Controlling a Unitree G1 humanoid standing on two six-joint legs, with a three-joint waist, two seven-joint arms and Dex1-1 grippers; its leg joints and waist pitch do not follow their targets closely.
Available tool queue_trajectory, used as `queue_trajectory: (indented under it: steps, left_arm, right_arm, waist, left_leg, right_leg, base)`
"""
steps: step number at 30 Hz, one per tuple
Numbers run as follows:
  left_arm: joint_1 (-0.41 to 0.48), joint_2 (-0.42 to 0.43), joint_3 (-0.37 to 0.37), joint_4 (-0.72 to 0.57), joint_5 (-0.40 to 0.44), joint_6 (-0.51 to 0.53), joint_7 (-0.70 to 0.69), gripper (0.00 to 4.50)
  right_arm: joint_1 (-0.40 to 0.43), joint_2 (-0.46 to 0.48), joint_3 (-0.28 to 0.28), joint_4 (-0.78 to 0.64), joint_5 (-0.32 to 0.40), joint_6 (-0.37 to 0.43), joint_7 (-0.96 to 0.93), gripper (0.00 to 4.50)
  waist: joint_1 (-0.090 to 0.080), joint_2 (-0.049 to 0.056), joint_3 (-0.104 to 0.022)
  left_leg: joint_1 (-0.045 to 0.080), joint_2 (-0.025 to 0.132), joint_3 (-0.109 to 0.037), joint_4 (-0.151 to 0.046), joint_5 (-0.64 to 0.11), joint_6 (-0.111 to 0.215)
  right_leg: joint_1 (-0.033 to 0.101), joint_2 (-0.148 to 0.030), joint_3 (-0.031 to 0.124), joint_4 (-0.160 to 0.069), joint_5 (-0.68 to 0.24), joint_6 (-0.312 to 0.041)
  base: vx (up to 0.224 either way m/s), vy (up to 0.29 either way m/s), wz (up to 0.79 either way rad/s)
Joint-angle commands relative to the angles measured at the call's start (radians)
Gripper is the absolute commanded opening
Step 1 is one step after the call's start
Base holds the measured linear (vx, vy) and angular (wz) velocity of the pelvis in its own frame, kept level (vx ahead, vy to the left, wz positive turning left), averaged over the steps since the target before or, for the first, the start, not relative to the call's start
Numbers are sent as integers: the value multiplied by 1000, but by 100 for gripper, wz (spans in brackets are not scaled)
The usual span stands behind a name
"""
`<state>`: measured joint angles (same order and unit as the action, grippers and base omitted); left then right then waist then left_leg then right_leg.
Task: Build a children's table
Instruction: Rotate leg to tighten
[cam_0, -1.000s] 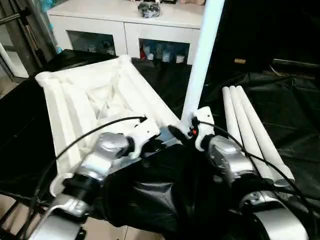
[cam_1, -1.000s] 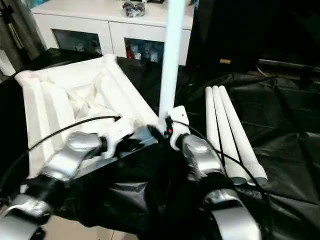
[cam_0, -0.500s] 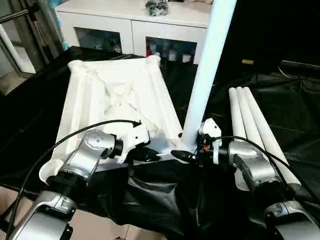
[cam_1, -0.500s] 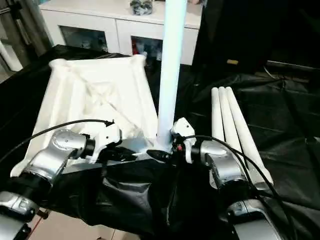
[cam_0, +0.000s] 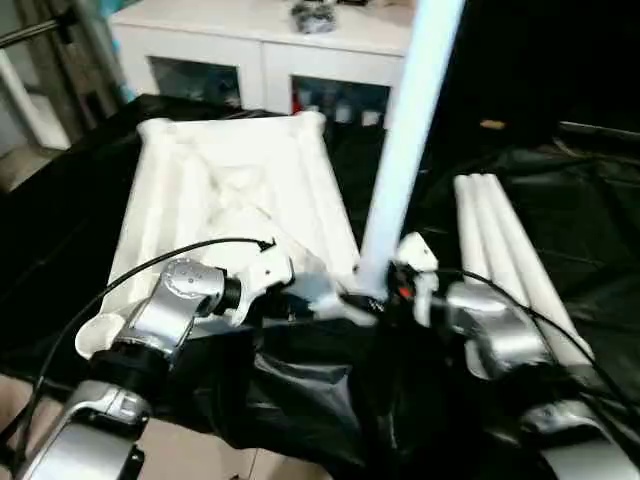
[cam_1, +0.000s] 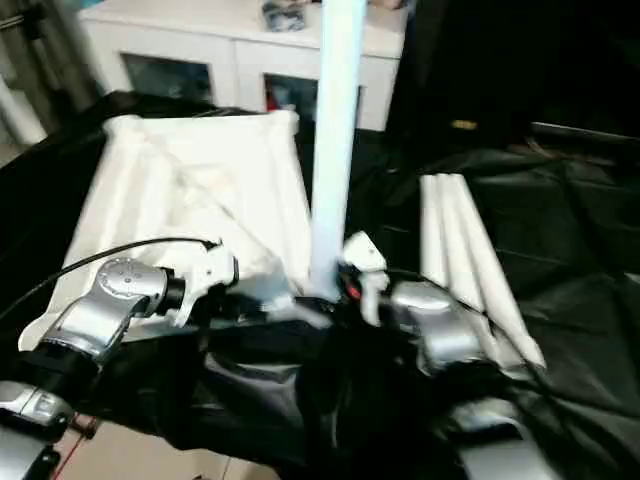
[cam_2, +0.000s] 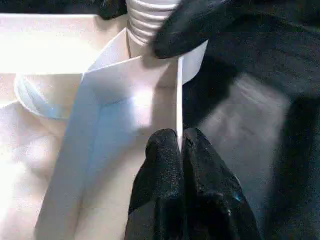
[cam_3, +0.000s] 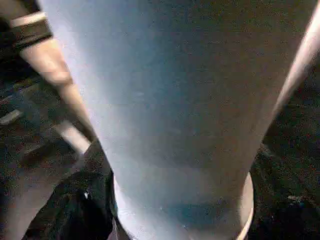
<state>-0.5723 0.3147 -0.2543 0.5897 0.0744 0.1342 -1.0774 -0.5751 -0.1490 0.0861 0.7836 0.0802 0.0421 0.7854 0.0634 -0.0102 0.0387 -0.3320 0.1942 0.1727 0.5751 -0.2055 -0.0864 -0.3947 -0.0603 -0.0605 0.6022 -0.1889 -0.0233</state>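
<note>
the table top (cam_0: 225, 200) is lying upside down on the black sheet (cam_0: 560, 200), ribbed underside facing up, round sockets showing at its corners. one leg (cam_0: 410, 130) is standing upright in the near corner socket on the robot's right side of the top, rising out past the upper edge of the head views. in the left wrist view the ribbed foot of that leg (cam_2: 150, 20) is sitting at the corner, above a thin white rib of the top.

the left gripper (cam_2: 179, 150) is sitting at that same near edge, its two black fingers (cam_2: 162, 155) pressed together and pinching the thin rib of the table top. the right gripper (cam_0: 375, 300) is reaching in at the base of the upright leg; one black fingertip (cam_2: 190, 25) is lying against the leg's foot, and in the right wrist view the leg is looming right up against the camera with a black finger (cam_3: 85, 205) beside it. whether that gripper is actually clamped on the leg or just standing apart around it, i cannot tell.

three more legs (cam_0: 510, 260) are lying side by side on the sheet to the robot's right, touching each other, well apart from the top. behind it all a white cabinet (cam_0: 270, 60) with glass doors is standing.
</note>
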Motion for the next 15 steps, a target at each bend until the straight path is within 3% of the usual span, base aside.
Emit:
queue_trajectory:
  steps: [1, 4, 9, 11, 14, 15]
  left_arm:
    - [-26, -86, -25, 12, -12, 18, 77, 0]
    - [-46, -134, -21, 32, 5, 46, 157, 0]
    - [-56, -215, -30, -3, 11, 114, 234, 0]
    - [-52, -229, -36, -20, 11, 121, 222, 0]
    - [-48, -221, -47, -25, 11, 105, 196, 0]
    - [-47, -219, -47, -26, 10, 103, 192, 0]
  right_arm:
    - [-8, 57, 22, 96, -51, 54, -155, 279]
    - [-33, 100, -16, 148, -44, 61, -304, 279]
    - [-65, 144, -16, 196, -67, 55, -420, 279]
    - [-74, 155, -27, 209, -55, 39, -400, 334]
    - [-86, 151, -37, 217, -46, 2, -371, 347]
    - [-85, 149, -35, 215, -46, -2, -367, 373]
  waist:
    - [-4, -2, -36]
    - [-6, -1, -39]
    - [-6, 0, -44]
    - [-4, 1, -48]
    - [-5, 3, -50]
    - [-5, 3, -49]
  left_leg:
    - [0, 34, -10, -74, -242, -1]
    - [-2, 34, -12, -74, -235, 5]
    - [-9, 33, -9, -71, -190, 21]
    - [-12, 32, -6, -67, -167, 39]
    - [-15, 31, -6, -65, -144, 53]
    - [-15, 32, -5, -66, -146, 57]
  right_leg:
    - [35, -87, 50, -94, -435, -163]
    - [35, -86, 51, -99, -447, -143]
    - [40, -82, 51, -86, -325, -172]
    - [44, -82, 51, -82, -265, -187]
    - [46, -81, 50, -76, -207, -205]
    - [47, -81, 49, -77, -207, -208]
  base:
    - [0, 0, 0]
    - [0, 0, 0]
    - [0, 0, 0]
    - [0, 0, 0]
    - [0, 0, 0]
    - [0, 0, 0]
